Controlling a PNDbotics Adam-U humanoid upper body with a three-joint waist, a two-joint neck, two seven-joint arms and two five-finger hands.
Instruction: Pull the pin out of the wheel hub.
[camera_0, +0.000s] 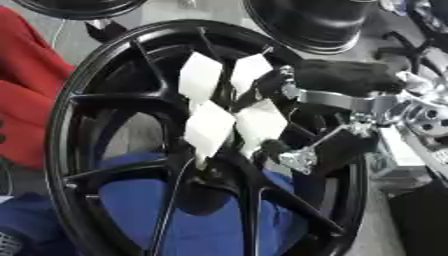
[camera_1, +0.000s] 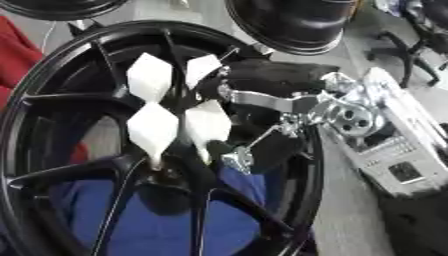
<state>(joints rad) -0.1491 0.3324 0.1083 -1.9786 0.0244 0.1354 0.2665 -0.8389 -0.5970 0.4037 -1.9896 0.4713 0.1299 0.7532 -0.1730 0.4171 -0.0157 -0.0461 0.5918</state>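
We see one large black wheel (camera_0: 96, 100) filling most of the view, tilted toward us, with thin spokes running out from its hub (camera_0: 229, 107). At the hub stand four white diamond-shaped tags (camera_0: 200, 77), set two above and two below, close together; each seems to narrow to a stem going into the hub, and we take these for the pins, though the stems themselves are hard to make out. All four sit in place at the hub.

One hand shows: the right hand (camera_1: 262, 82) reaches in from the right, black over the top with silver links beneath. Its fingers (camera_0: 297, 159) come up against the right side of the tag cluster, just beside the two right-hand tags. We cannot tell whether the fingers close on a tag or only lie next to it.

Behind the spokes we see blue cloth (camera_0: 210, 220), and red cloth (camera_0: 26, 85) at the left edge. Two more black wheels (camera_1: 293, 22) lie at the top edge.
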